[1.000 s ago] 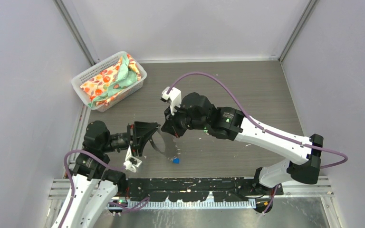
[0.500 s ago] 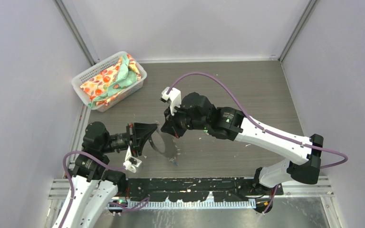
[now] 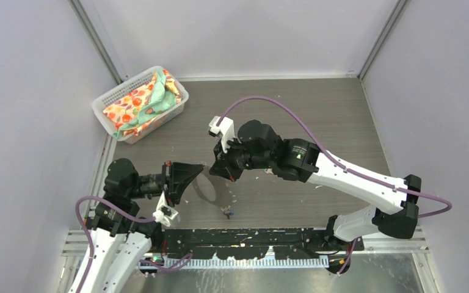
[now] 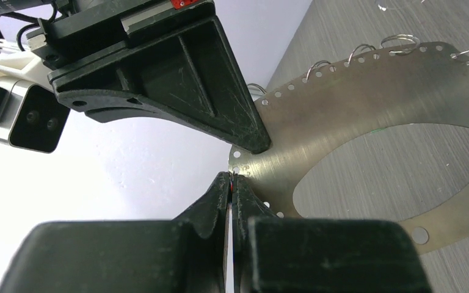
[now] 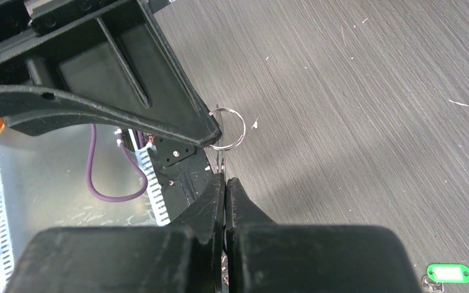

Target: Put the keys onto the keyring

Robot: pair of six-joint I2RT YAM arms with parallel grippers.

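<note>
Grey wood-grain tabletop (image 3: 317,116) fills the white-walled cell, with a white basket (image 3: 107,97) of printed cloth far off at the back left.

The keyring (image 4: 354,104) is a thin flat metal loop, punched with holes along its rim and hung with small wire rings. It is held tilted off the table between the two arms. The left gripper (image 4: 231,180) is clamped tight on the rim. The right gripper (image 5: 225,182) has its fingers pressed together too, with the loop's thin edge rising from between them toward a split ring (image 5: 227,128). From above, the loop's long axis runs from back left to front right.

A small dark object (image 3: 226,212), likely a key, hangs from the front end of the loop, towards the arm bases. It sits a little closer to the right gripper than the left, and it has a blue tag.

The right wrist view shows a green-tagged key (image 5: 449,273) flat on the wood. Its long axis runs across that view, with the metal end on the left. The two are not the same key.

Only the blue-tagged key is on the loop yet, so one gripper probably has to let go to fetch the other, and the right looks better placed.
</note>
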